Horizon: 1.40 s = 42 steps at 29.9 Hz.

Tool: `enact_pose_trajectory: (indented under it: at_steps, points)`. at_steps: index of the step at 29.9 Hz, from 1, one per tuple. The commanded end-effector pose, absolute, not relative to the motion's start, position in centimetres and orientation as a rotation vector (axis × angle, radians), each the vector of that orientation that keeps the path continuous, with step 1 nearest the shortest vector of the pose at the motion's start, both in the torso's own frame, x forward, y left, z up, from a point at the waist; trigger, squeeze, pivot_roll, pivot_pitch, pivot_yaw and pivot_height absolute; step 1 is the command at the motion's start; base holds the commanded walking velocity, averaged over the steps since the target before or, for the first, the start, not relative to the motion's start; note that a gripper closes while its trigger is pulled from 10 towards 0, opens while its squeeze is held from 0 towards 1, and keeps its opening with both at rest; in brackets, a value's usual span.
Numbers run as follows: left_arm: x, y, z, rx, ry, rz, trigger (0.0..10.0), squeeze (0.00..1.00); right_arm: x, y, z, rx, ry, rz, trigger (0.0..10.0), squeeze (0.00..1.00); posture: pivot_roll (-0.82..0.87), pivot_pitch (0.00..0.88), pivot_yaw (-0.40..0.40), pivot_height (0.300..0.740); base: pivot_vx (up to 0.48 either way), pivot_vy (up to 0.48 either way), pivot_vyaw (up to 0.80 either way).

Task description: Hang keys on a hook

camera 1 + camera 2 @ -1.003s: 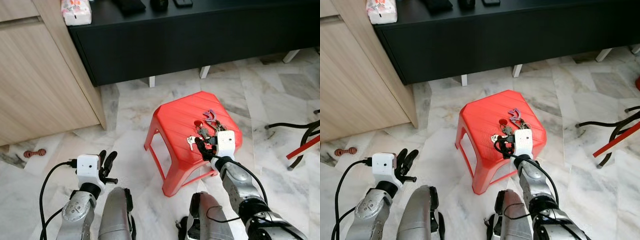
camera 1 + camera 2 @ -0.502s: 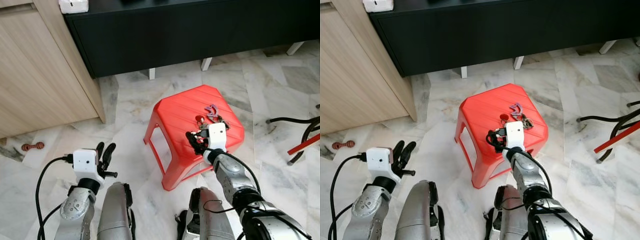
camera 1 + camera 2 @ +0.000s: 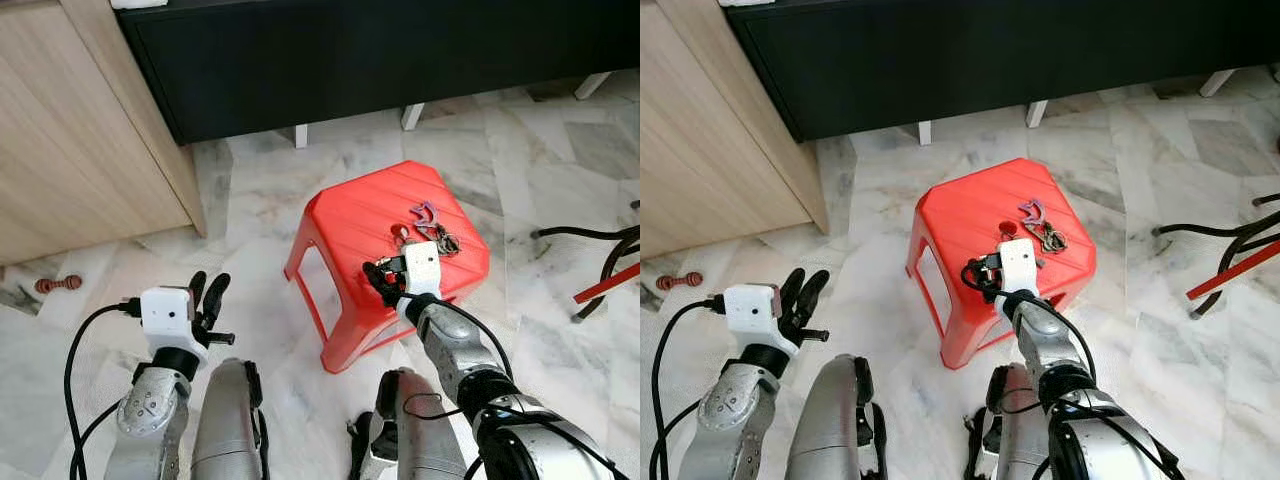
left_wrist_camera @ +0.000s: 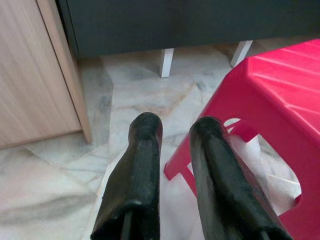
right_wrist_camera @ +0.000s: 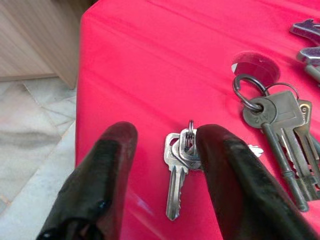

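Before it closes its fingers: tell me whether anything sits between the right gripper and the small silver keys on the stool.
Nothing visible does. The right gripper is open, and the small silver keys lie flat on the red stool between its fingers. The larger key bunch lies off to one side, outside the gap.

The right gripper [image 5: 160, 145] has slid leftward across the red stool [image 3: 350, 225], away from the large key bunch [image 3: 432, 238]. Its spread fingers now straddle the small keys [image 5: 179, 159].

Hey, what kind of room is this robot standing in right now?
Most likely a living area in a home. A grey-veined white marble tile floor, a long low black cabinet on white legs beside a light wooden cupboard, and a red plastic stool holding bunches of metal keys suggest it.
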<state>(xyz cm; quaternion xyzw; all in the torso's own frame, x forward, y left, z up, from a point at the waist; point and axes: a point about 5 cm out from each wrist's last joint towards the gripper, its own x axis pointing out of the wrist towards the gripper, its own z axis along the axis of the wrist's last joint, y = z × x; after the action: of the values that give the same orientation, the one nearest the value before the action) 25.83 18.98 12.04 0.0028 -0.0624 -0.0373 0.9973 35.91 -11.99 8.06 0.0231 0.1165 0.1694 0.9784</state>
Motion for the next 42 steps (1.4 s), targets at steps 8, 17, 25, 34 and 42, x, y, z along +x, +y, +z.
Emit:
enact_pose_trajectory:
  at_steps: [8, 17, 25, 34, 42]
  points:
    - [25.17, 18.6, 11.56, -0.012, -0.088, -0.086, 10.0, 0.0, 35.52, -12.26, 7.19, 0.048, 0.28, 0.335, 0.0, 0.0, 0.22, 0.405, -0.111, 0.601, 0.0, 0.0, 0.0]
    - [24.96, 18.56, 11.4, -0.013, -0.076, -0.085, 10.0, 0.0, 35.57, -12.42, 7.25, 0.05, 0.274, 0.323, 0.0, 0.0, 0.22, 0.409, -0.111, 0.601, 0.0, 0.0, 0.0]
    - [25.05, 18.62, 11.19, -0.013, -0.069, -0.084, 10.0, 0.0, 35.65, -12.37, 7.39, 0.057, 0.266, 0.321, 0.0, 0.0, 0.22, 0.406, -0.111, 0.601, 0.0, 0.0, 0.0]
    - [25.29, 18.67, 10.93, -0.013, -0.061, -0.085, 10.0, 0.0, 35.62, -12.78, 7.65, 0.067, 0.224, 0.304, 0.0, 0.0, 0.21, 0.392, -0.11, 0.601, 0.0, 0.0, 0.0]
    - [25.38, 18.69, 10.76, -0.013, -0.057, -0.086, 10.0, 0.0, 35.46, -13.23, 7.83, 0.094, 0.178, 0.287, 0.0, 0.0, 0.2, 0.386, -0.106, 0.601, 0.0, 0.0, 0.0]
